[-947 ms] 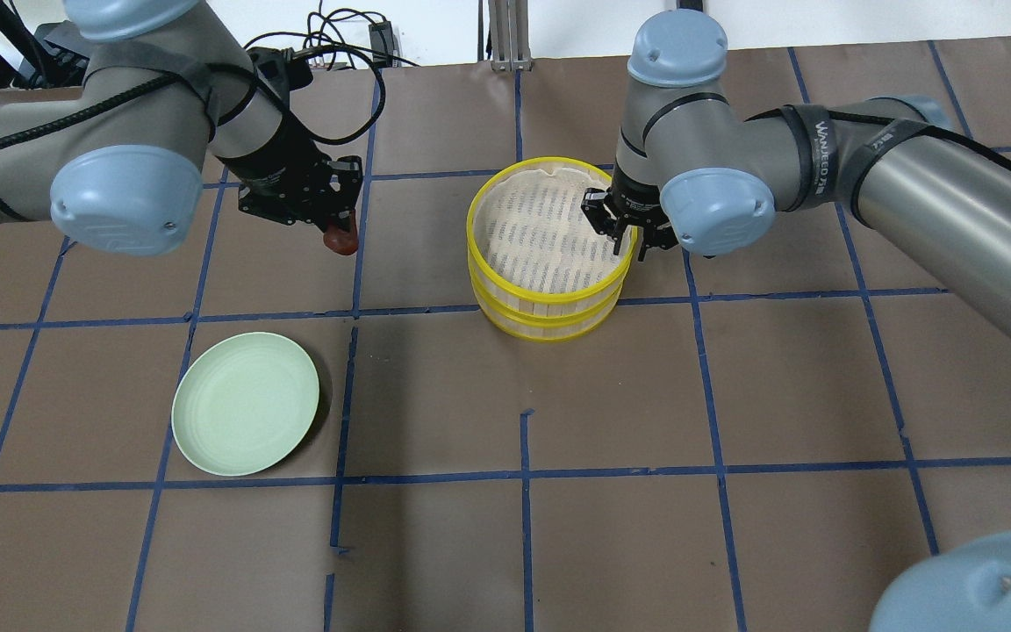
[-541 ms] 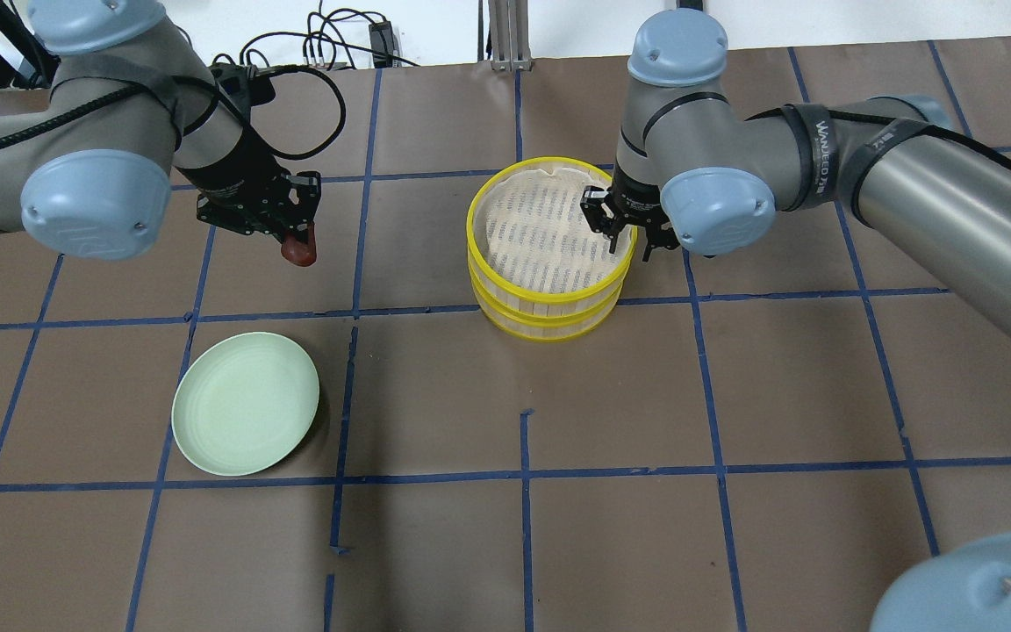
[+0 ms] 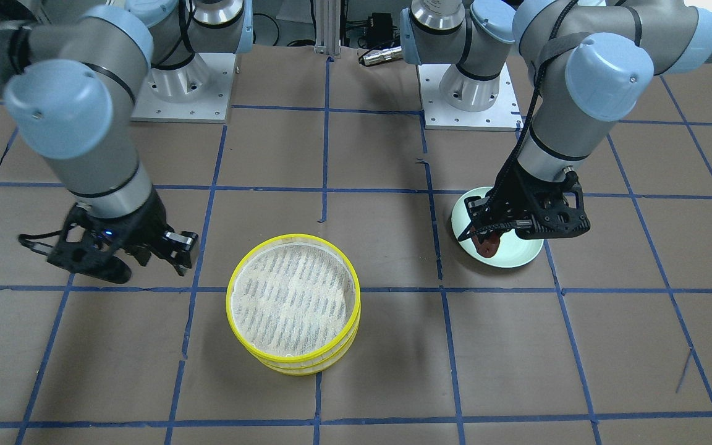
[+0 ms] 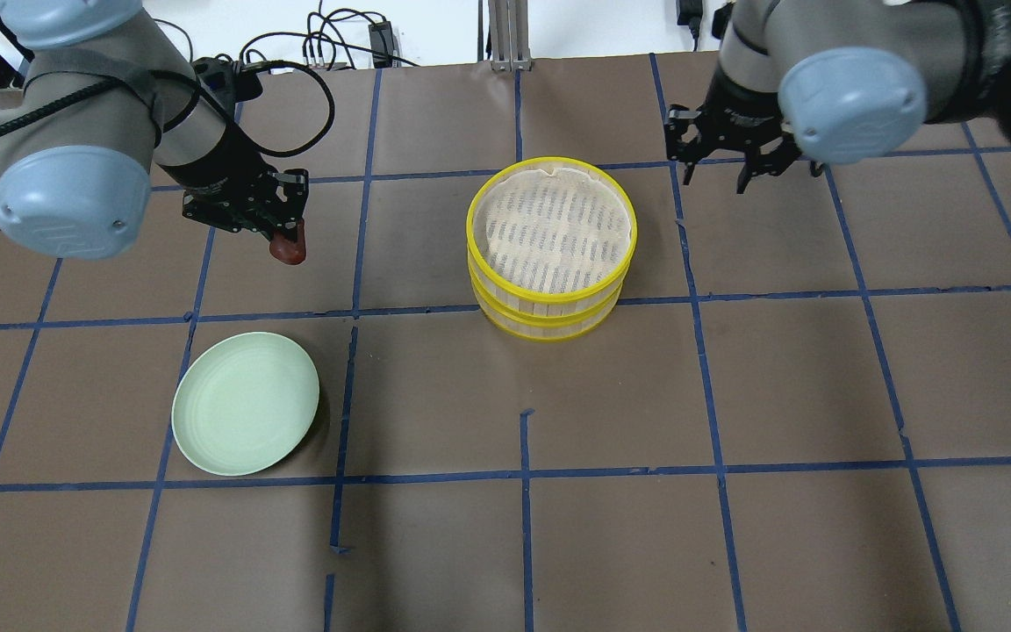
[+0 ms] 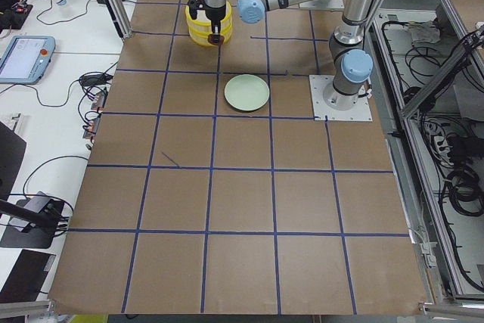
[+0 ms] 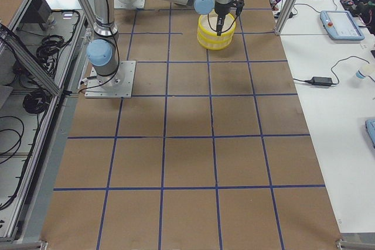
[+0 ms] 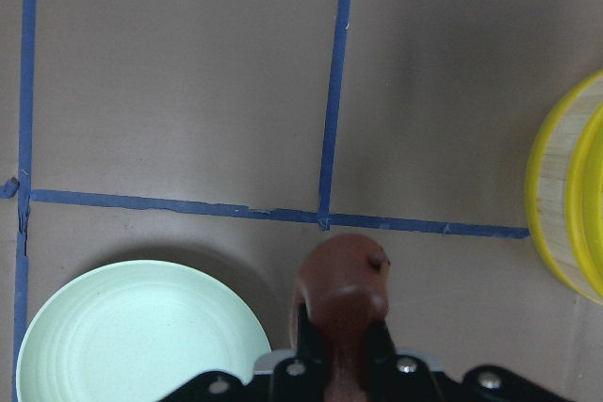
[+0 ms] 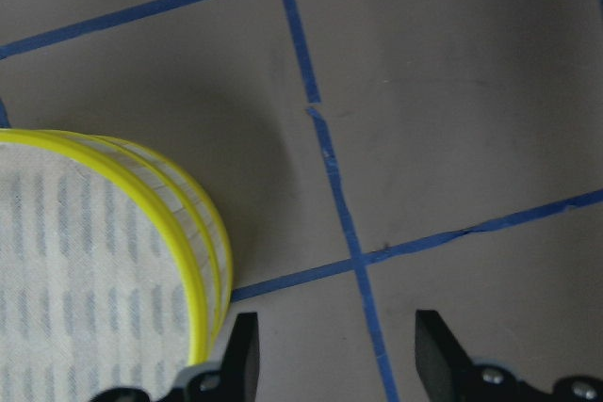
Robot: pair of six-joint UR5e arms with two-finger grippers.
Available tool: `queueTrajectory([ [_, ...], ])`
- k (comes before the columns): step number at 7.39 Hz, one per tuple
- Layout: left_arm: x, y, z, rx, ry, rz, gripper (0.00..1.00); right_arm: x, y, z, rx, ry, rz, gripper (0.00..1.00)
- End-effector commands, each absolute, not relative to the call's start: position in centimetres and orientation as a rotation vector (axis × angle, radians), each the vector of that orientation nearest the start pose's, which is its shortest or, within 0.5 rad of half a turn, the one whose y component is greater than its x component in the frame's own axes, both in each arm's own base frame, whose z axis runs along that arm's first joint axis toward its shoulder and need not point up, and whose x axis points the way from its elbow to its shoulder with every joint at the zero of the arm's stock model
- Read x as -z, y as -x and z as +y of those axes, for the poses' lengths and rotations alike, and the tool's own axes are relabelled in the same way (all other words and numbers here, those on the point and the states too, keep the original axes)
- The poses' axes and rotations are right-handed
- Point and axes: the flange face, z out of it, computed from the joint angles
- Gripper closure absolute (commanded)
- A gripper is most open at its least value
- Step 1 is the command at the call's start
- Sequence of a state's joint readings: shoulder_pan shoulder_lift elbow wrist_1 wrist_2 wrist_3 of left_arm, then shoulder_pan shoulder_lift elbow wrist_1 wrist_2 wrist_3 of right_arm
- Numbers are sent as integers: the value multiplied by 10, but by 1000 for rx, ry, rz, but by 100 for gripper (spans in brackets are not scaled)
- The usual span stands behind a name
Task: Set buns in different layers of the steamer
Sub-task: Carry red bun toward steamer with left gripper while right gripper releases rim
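The steamer is two yellow-rimmed trays stacked on the table's middle; the top tray's mesh is bare. It also shows in the front view. My left gripper is shut on the dark reddish-brown bun, held above the table left of the steamer and behind the plate. The left wrist view shows the bun between the fingers. My right gripper is open and empty, behind and to the right of the steamer; its fingers stand apart beside the rim. The white bun is out of view.
A pale green plate lies empty at the front left, also in the left wrist view. Blue tape lines grid the brown table. Cables lie at the far edge behind the left arm.
My right gripper has pulled away from the steamer's right rim to the back right. My left gripper has carried the brown bun further left, away from the steamer.
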State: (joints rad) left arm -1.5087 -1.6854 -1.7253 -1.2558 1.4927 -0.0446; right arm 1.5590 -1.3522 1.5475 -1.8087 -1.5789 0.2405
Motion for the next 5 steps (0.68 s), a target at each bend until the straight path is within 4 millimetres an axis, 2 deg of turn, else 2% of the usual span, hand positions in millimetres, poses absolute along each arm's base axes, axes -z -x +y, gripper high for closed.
queueTrajectory([
  [1, -391, 131, -540, 96, 162, 3331, 75, -482, -99, -531, 44, -364, 3123, 29],
  [2, -398, 152, -542, 158, 156, 3367, 75, -494, -122, -512, 32, -292, 3131, 23],
  [3, -404, 186, -541, 243, 125, 3377, 75, -493, -138, -504, 28, -237, 3140, 10],
  [4, -400, 217, -541, 291, 122, 3401, 75, -488, -141, -507, 29, -231, 3131, 6],
  [5, -391, 232, -547, 275, 215, 3409, 75, -483, -132, -509, 10, -238, 3131, 1],
])
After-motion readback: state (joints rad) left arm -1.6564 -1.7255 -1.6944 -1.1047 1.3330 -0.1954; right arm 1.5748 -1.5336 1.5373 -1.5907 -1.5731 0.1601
